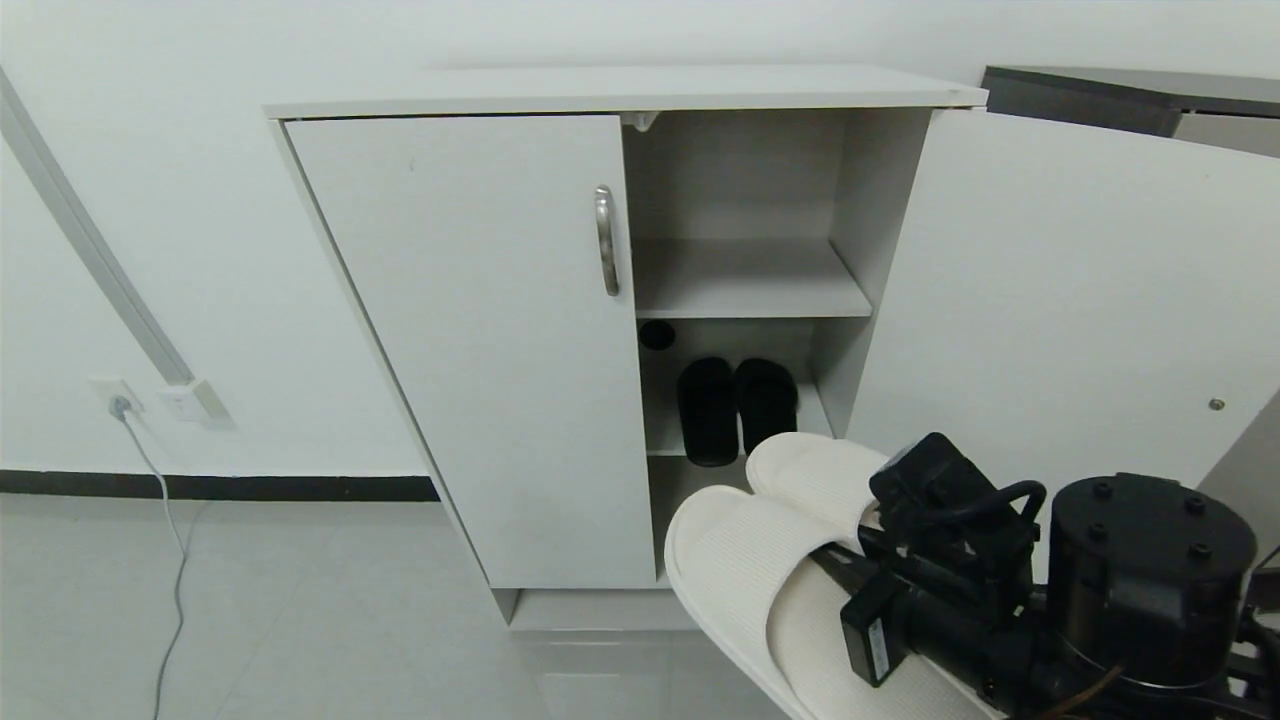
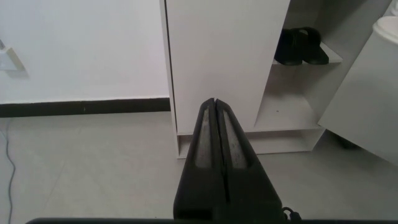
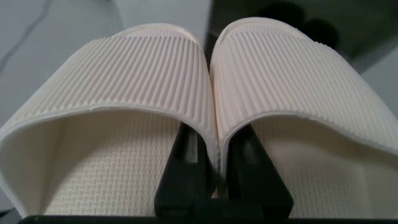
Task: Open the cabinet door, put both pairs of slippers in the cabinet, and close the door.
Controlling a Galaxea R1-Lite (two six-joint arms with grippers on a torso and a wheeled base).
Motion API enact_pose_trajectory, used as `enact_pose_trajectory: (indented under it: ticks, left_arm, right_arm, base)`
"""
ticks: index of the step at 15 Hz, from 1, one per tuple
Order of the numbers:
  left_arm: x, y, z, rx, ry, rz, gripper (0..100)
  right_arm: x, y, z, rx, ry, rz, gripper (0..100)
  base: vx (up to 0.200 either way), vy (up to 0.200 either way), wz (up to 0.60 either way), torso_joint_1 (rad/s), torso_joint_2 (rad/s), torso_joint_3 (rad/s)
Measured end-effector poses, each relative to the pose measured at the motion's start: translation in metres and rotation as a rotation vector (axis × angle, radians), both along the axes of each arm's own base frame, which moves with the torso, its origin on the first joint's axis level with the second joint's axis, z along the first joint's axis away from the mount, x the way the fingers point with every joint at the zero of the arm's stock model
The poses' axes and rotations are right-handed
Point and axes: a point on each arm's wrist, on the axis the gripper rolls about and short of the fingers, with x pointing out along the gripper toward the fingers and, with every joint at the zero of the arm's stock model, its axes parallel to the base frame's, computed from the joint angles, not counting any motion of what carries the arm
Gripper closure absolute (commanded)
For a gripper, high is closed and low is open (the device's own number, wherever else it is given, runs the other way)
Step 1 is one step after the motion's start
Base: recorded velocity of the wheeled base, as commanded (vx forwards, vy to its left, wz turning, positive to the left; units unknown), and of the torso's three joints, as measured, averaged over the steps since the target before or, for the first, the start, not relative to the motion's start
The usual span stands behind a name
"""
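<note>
Head view looks down at the cabinet (image 1: 470, 350); left wrist view (lower, facing forward) shares its black slippers (image 1: 708, 410).

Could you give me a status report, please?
Right end effector shut on white slippers, before open cabinet. Left end effector shut, empty. Black slippers shelved. Nothing blocking.

White wall (image 1: 150, 200), black baseboard (image 1: 250, 488), socket (image 1: 118, 400) with grey cable (image 1: 176, 560), pale tiled floor (image 1: 300, 620).
</note>
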Motion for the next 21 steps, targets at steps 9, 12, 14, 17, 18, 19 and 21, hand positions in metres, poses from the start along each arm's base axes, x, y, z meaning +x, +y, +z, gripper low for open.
enact_pose_trajectory:
  ticks: [9,12,14,17,18,19,21]
  left_arm:
    - [0.0,0.0,0.0,0.002,0.0,-0.001,100]
    - [0.0,0.0,0.0,0.002,0.0,-0.001,100]
    - [0.0,0.0,0.0,0.002,0.0,0.0,100]
    - [0.0,0.0,0.0,0.002,0.0,-0.001,100]
    - [0.0,0.0,0.0,0.002,0.0,-0.001,100]
    - [0.0,0.0,0.0,0.002,0.0,-0.001,100]
    - [0.0,0.0,0.0,0.002,0.0,0.0,100]
  right_arm:
    - [0.061,0.082,0.025,0.097,0.114,-0.399,100]
    - [0.077,0.085,0.059,0.134,0.102,-0.562,100]
    - [0.083,0.084,0.071,0.14,0.072,-0.573,100]
    - [0.087,0.085,0.084,0.166,0.007,-0.555,100]
    - [0.087,0.085,0.086,0.165,-0.007,-0.55,100]
    - [0.087,0.085,0.087,0.164,-0.012,-0.547,100]
    - [0.088,0.085,0.087,0.165,-0.014,-0.545,100]
  base:
    - [0.0,0.0,0.0,0.0,0.0,0.0]
    - [0.0,0.0,0.0,0.0,0.0,0.0]
    - [0.0,0.0,0.0,0.0,0.0,0.0]
    - [0.0,0.0,0.0,0.0,0.0,0.0]
    - [0.0,0.0,0.0,0.0,0.0,0.0]
    - [0.0,0.0,0.0,0.0,0.0,0.0]
    - [0.1,0.0,0.0,0.004,0.0,0.001]
